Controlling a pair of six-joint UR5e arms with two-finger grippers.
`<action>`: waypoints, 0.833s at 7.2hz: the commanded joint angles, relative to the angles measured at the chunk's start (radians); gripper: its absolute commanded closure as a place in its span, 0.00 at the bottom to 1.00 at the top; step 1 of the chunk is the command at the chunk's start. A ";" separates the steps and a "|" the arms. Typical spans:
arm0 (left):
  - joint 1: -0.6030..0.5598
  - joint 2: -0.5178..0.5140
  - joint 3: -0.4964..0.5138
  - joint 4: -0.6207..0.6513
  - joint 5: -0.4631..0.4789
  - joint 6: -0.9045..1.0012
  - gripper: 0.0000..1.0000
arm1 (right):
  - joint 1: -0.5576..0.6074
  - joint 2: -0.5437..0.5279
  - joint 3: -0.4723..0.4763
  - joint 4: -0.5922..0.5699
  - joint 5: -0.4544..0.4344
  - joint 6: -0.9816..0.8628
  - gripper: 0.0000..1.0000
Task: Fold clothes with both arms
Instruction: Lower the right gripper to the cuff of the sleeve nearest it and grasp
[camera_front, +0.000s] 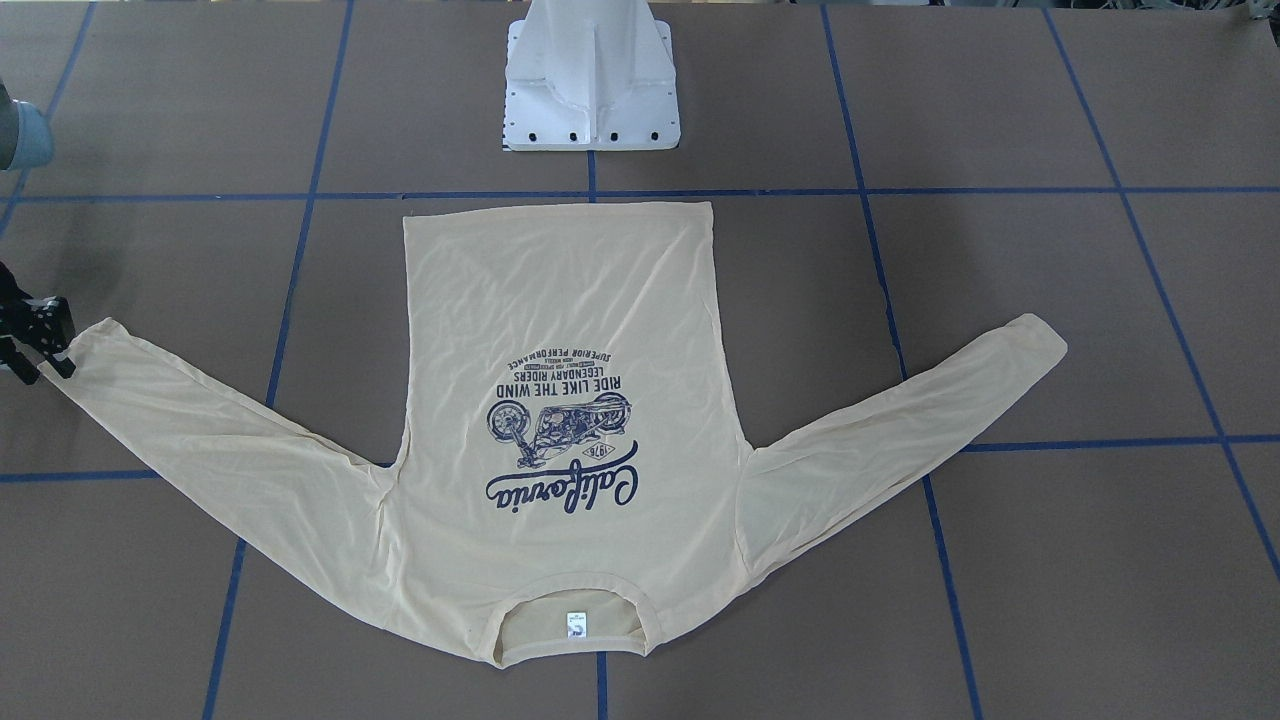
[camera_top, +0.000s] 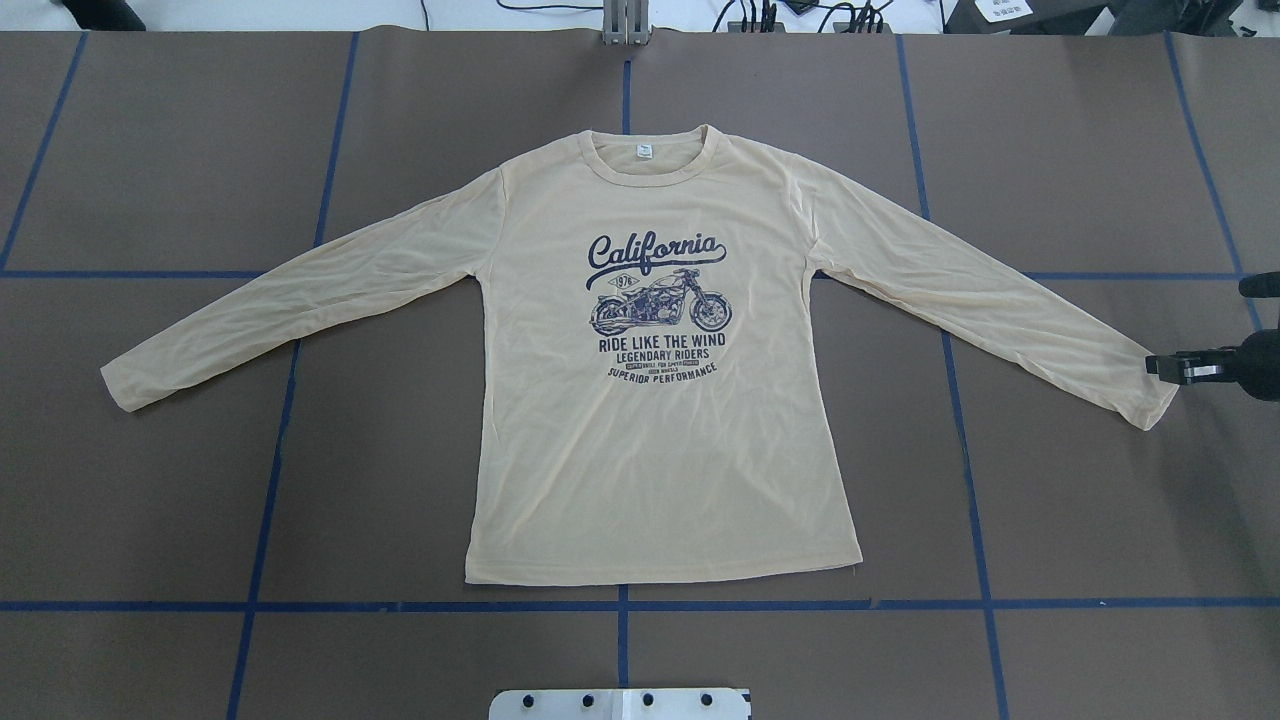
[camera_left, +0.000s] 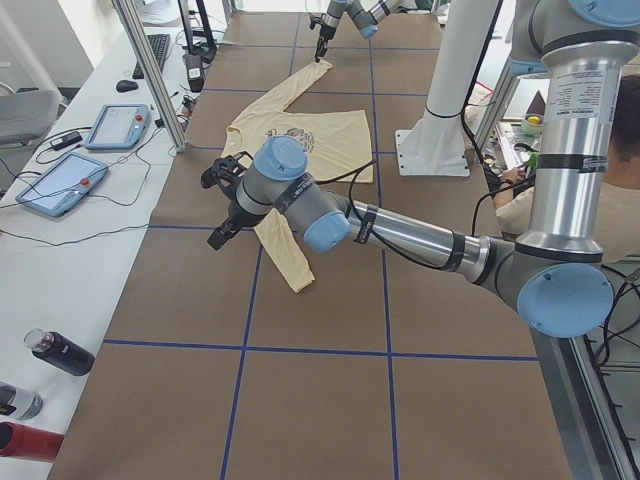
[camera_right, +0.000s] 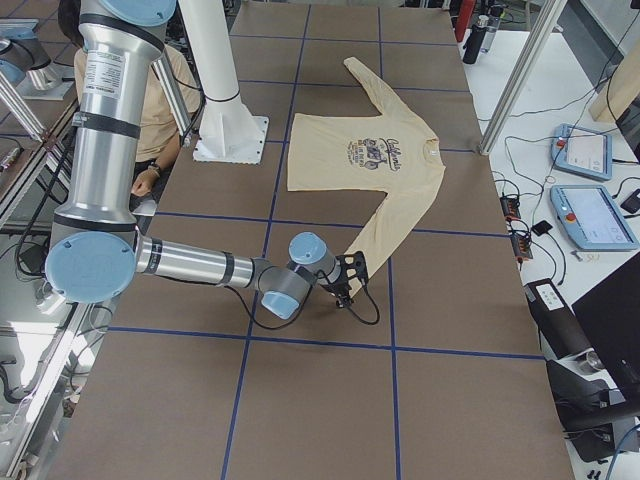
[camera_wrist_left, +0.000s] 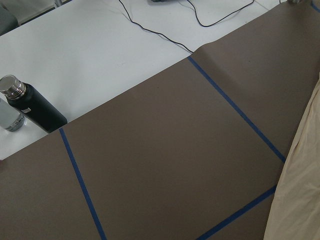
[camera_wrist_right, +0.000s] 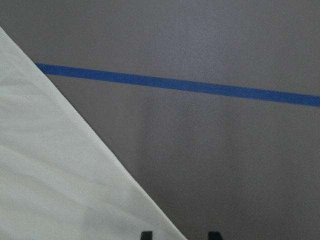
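Observation:
The clothes are one pale cream-yellow long-sleeved shirt (camera_top: 660, 420), lying flat with the print up and both sleeves spread out; its collar points away from the robot's base. My right gripper (camera_top: 1162, 366) is low at the cuff of the right-hand sleeve (camera_top: 1130, 385). It is open: in the right wrist view the sleeve's edge (camera_wrist_right: 75, 175) runs between its two black fingertips (camera_wrist_right: 146, 234). My left gripper (camera_left: 216, 238) shows only in the exterior left view, above the other sleeve (camera_left: 285, 250); whether it is open or shut I cannot tell. The left wrist view catches only the sleeve's edge (camera_wrist_left: 300, 190).
The white pedestal base (camera_front: 592, 90) stands just behind the shirt's hem. Blue tape lines (camera_top: 620, 605) cross the brown table cover. A black bottle (camera_wrist_left: 35, 107) and control tablets (camera_left: 118, 125) sit on the white side table. A person (camera_right: 150, 110) sits behind the base.

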 joint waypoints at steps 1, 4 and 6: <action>0.001 0.000 0.000 0.000 0.000 -0.002 0.00 | 0.003 -0.008 0.000 0.002 0.000 -0.002 0.52; 0.001 0.000 0.000 0.000 0.000 0.000 0.00 | 0.001 -0.015 0.001 0.002 -0.002 -0.001 0.53; 0.001 0.000 0.000 0.000 0.000 0.000 0.00 | 0.000 -0.016 0.001 0.002 -0.002 -0.001 0.60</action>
